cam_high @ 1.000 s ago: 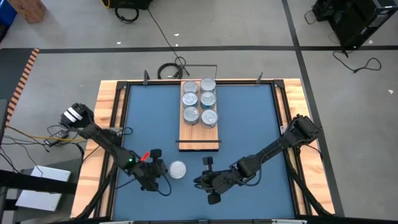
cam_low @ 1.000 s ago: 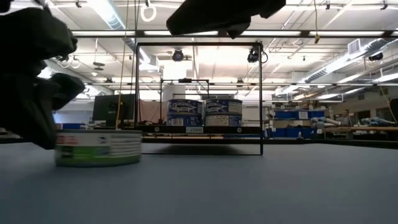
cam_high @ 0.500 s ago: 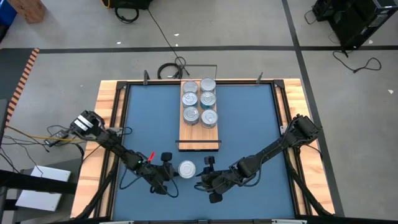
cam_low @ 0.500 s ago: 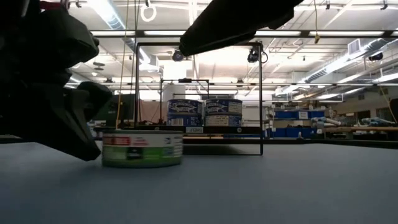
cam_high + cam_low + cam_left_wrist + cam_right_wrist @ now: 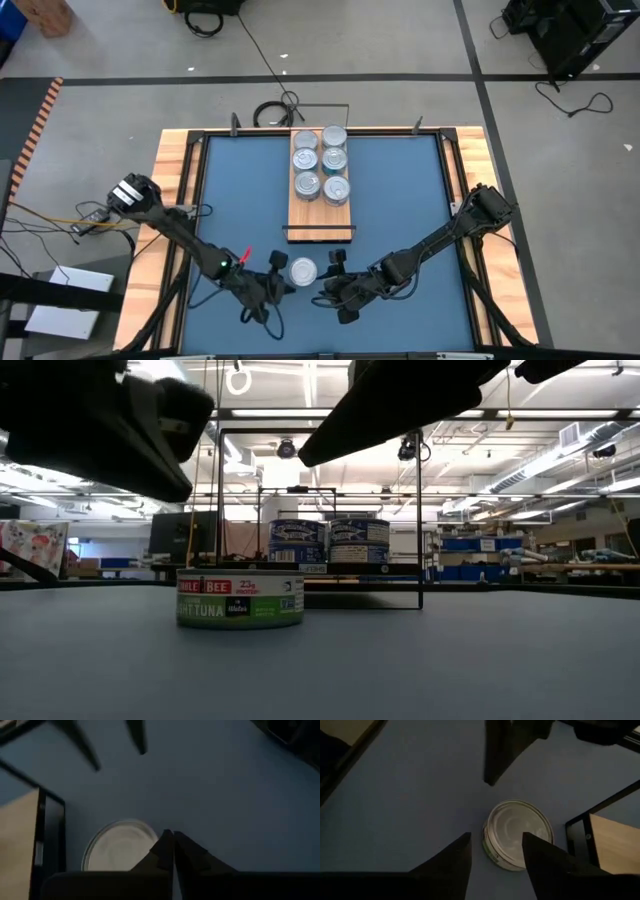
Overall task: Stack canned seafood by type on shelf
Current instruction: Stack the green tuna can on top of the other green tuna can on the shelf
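Note:
One tin of the canned seafood [image 5: 303, 270], with a silver top and a green label [image 5: 240, 598], stands flat on the blue table near its front edge. My left gripper [image 5: 281, 284] is shut and hangs just to the tin's left, raised above its top [image 5: 150, 440]. In the left wrist view the tin [image 5: 116, 849] shows beside the shut fingertips [image 5: 170, 844]. My right gripper [image 5: 325, 285] is open on the tin's right. Its two fingers point at the tin [image 5: 518, 834] from a little way off. The shelf [image 5: 322, 228] holds several more tins [image 5: 321, 172].
The shelf's thin black frame [image 5: 320, 510] stands behind the loose tin, with blue-labelled tins [image 5: 330, 542] under it. Bare blue table lies to the left and right of the shelf [image 5: 240, 200]. A wooden rim [image 5: 175, 190] edges the table.
My left gripper, shut, has pushed the loose tin along the table toward the right edge. It has then risen clear of the tin and rolled about its own axis. The tin now stands nearer my right gripper, which has opened.

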You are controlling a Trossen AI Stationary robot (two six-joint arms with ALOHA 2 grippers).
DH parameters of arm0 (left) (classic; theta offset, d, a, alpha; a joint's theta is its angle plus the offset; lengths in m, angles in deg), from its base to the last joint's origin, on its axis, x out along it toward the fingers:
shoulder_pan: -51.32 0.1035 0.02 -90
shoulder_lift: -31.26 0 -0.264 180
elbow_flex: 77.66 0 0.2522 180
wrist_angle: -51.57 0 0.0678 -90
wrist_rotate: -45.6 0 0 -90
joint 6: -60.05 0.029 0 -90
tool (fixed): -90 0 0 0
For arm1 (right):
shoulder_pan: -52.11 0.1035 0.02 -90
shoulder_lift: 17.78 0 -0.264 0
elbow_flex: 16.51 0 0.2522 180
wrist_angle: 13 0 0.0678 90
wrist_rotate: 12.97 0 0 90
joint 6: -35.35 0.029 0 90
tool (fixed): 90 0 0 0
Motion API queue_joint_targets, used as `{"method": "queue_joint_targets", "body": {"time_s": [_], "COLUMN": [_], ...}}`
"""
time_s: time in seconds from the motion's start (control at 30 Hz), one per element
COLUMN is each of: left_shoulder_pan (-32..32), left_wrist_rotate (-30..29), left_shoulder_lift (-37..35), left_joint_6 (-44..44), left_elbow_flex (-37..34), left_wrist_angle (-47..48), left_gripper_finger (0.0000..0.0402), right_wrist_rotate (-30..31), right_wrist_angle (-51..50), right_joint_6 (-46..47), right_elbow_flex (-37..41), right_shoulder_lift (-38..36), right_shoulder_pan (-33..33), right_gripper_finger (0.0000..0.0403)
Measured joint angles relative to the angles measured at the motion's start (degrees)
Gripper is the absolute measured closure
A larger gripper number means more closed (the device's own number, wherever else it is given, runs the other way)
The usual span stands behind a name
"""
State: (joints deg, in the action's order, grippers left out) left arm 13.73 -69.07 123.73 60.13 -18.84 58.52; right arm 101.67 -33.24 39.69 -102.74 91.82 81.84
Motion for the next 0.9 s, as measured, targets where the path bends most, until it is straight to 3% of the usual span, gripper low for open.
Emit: {"method": "queue_joint_targets", "body": {"time_s": [0.3,0.47,0.67,0.9], "left_shoulder_pan": [-0.02,0.02,-0.04,-0.02], "left_wrist_rotate": [-3.64,-7.41,-9.42,-10.19], "left_shoulder_lift": [4.87,8.10,9.48,9.50], "left_joint_6": [9.45,15.85,17.48,17.35], "left_elbow_flex": [2.01,1.97,2.08,2.08], "left_wrist_angle": [3.66,3.61,3.29,2.86], "left_gripper_finger": [0.0308,0.0289,0.0295,0.0365], "right_wrist_rotate": [1.25,1.25,1.25,0.67], "right_wrist_angle": [-0.04,-0.27,-0.31,-1.08], "right_joint_6": [-0.02,-0.02,-0.02,3.14], "right_elbow_flex": [0.00,0.00,0.00,0.00], "right_shoulder_lift": [0.00,0.00,0.00,-0.02], "right_shoulder_pan": [0.00,-0.03,-0.02,0.01], "right_gripper_finger": [0.0221,0.0221,0.0221,0.0221]}}
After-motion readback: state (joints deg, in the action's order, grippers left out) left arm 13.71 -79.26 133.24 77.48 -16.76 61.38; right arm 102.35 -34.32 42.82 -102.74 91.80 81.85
